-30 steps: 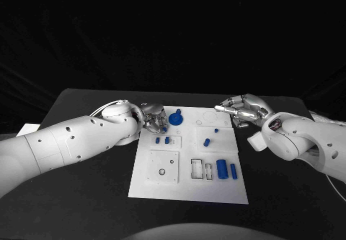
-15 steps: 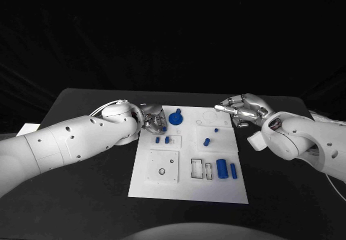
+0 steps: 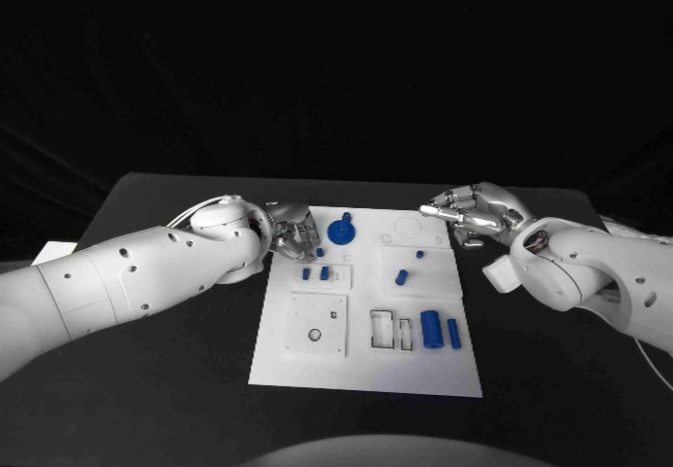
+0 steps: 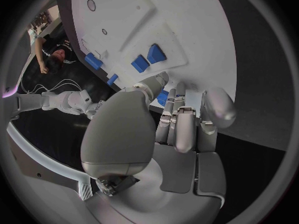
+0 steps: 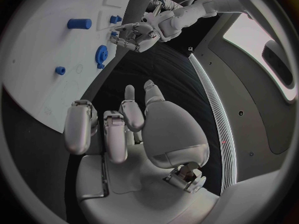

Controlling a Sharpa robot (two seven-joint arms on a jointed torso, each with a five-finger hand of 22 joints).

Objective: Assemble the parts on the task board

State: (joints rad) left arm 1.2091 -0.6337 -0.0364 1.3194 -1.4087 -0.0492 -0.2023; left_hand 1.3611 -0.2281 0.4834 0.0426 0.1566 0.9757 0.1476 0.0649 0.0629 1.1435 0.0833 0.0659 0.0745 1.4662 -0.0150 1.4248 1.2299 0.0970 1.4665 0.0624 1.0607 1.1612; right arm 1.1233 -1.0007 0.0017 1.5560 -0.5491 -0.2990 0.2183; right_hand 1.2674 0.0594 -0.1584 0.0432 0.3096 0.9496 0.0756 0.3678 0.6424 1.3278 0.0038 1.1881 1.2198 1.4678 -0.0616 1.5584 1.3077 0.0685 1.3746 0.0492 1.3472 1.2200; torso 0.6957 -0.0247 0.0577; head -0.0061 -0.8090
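The white task board (image 3: 368, 362) lies in the middle of the black table. My left hand (image 3: 295, 236) is over the board's far left corner, its thumb and fingers closed beside a small blue part (image 4: 164, 96) on the board. Two small blue blocks (image 4: 148, 58) stand in the board just on the near side of its fingertips. A blue gear (image 3: 342, 232) sits to the right of that hand. My right hand (image 3: 473, 213) hovers at the board's far right corner with its fingers apart and nothing in them. In the right wrist view the gear (image 5: 101, 55) and my left hand (image 5: 134, 35) lie ahead.
Two blue cylinders (image 3: 441, 331) lie at the board's near right, beside rectangular slots (image 3: 383, 328). A square plate with holes (image 3: 318, 324) is at the near left. Small blue pegs (image 3: 402, 276) stand mid-board. A white object (image 3: 53, 251) is at the table's left edge.
My left forearm has shifted slightly; its hand stays at the same spot beside the small blue part. The right hand has barely moved.
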